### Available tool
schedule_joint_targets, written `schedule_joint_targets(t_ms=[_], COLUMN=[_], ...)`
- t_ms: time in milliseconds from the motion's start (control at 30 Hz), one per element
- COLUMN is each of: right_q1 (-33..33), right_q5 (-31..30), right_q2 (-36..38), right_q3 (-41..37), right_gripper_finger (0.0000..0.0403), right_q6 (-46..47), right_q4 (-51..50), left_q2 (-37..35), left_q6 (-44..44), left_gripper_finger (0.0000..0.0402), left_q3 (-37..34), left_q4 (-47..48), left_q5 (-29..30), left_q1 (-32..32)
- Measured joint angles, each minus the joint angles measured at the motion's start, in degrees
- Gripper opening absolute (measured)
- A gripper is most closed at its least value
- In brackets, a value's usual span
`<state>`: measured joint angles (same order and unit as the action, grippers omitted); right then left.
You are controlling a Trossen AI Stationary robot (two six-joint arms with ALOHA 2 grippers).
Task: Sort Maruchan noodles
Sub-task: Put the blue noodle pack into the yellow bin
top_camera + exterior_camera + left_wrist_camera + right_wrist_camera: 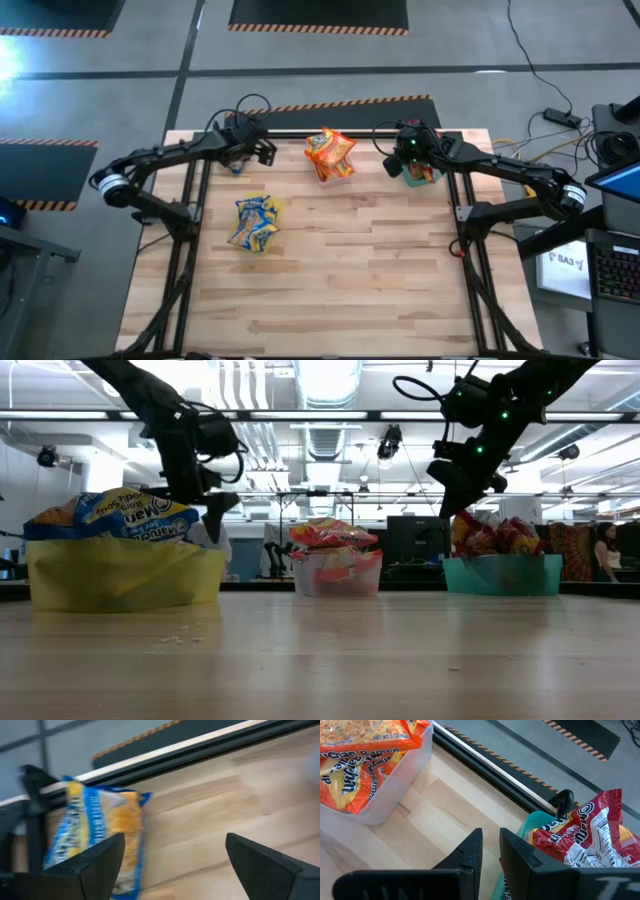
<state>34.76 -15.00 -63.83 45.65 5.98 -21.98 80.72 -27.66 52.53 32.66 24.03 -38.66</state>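
Observation:
Maruchan noodles sit in three tubs: yellow-and-blue packets in the yellow tub [255, 222], orange ones in the clear tub [330, 156], dark red ones in the green tub [580, 837]. One yellow-and-blue packet [100, 832] lies flat on the table by the far left edge. My left gripper [175, 842] hangs open above and beside it, with nothing between its fingers. My right gripper [490, 840] hovers over the left rim of the green tub. Its fingers are almost together and hold nothing.
The clear tub [335, 572] stands at the far middle of the table and the green tub [500, 573] at the far right. The yellow tub [120, 575] is nearer, on the left. Bare wood stretches toward the near edge. A dark frame post [32, 805] rises beside the loose packet.

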Motion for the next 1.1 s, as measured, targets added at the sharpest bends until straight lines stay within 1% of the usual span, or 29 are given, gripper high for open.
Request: schedule_joint_targets(t_ms=[100, 167, 367, 633, 767, 967, 1100], right_q1=[0.00, 0.02, 0.01, 0.00, 0.00, 0.00, 0.02], right_q5=[0.00, 0.00, 0.00, 0.00, 0.00, 0.00, 0.00], right_q2=[0.00, 0.00, 0.00, 0.00, 0.00, 0.00, 0.00], right_q3=[0.00, 0.00, 0.00, 0.00, 0.00, 0.00, 0.00], right_gripper_finger=[0.0057, 0.0057, 0.0057, 0.0057, 0.0057, 0.0057, 0.0057], right_q6=[0.00, 0.00, 0.00, 0.00, 0.00, 0.00, 0.00], right_q4=[0.00, 0.00, 0.00, 0.00, 0.00, 0.00, 0.00], left_q2=[0.55, 0.85, 3.31, 6.16, 7.61, 10.14, 12.11], left_q6=[0.15, 0.07, -0.49, 0.11, 0.15, 0.68, 2.50], left_gripper_finger=[0.0331, 0.0330, 0.0328, 0.0327, 0.0327, 0.0327, 0.0327], left_q3=[0.00, 0.00, 0.00, 0.00, -0.04, -0.07, -0.07], left_q4=[2.02, 3.10, 7.06, 7.90, 8.98, 8.74, 6.91], left_q5=[3.37, 4.01, 3.97, 3.89, 2.40, 2.28, 0.94], left_q1=[-1.22, -2.35, -5.52, -8.72, -9.86, -11.36, -12.58])
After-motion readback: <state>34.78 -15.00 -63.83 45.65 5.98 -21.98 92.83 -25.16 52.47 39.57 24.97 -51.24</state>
